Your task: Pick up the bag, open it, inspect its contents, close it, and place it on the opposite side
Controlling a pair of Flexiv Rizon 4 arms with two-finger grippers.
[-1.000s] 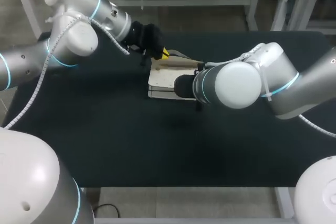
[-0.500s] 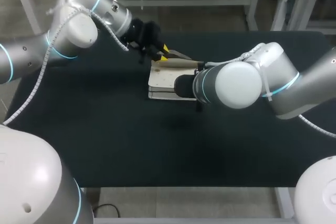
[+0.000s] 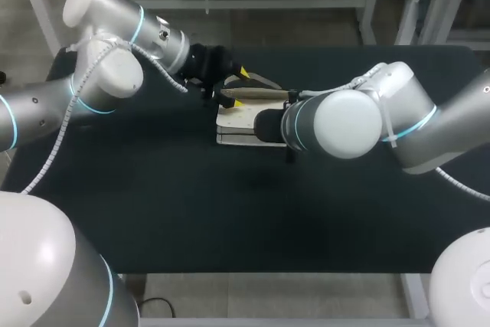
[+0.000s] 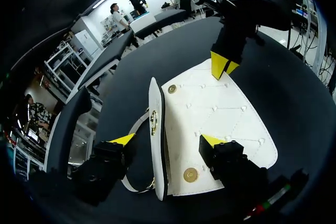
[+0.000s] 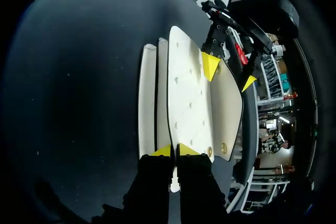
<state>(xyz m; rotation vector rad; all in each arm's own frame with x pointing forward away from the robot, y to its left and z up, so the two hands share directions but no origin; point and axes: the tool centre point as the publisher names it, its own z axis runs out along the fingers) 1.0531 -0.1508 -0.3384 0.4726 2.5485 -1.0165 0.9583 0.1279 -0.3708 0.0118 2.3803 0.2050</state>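
Note:
A white quilted bag (image 3: 239, 116) lies near the table's far middle with its flap folded open. Gold snaps show on the flap (image 4: 210, 114). My left gripper (image 4: 168, 140) is open, one finger on each side of the bag's upright rim, and neither finger presses on it. In the head view it (image 3: 239, 88) hangs over the bag's far-left end. My right gripper (image 5: 176, 150) is shut on the thin edge of a white panel of the bag (image 5: 186, 93), opposite the left gripper (image 5: 229, 74). My right arm's wrist hides it in the head view.
The black table (image 3: 153, 204) stretches wide to the left, right and front of the bag. A thin strap (image 4: 137, 124) trails from the bag beside my left gripper's finger.
My left gripper has opened wide and let go of the bag's edge, and its arm has shifted a little. The right arm and the bag have stayed put.

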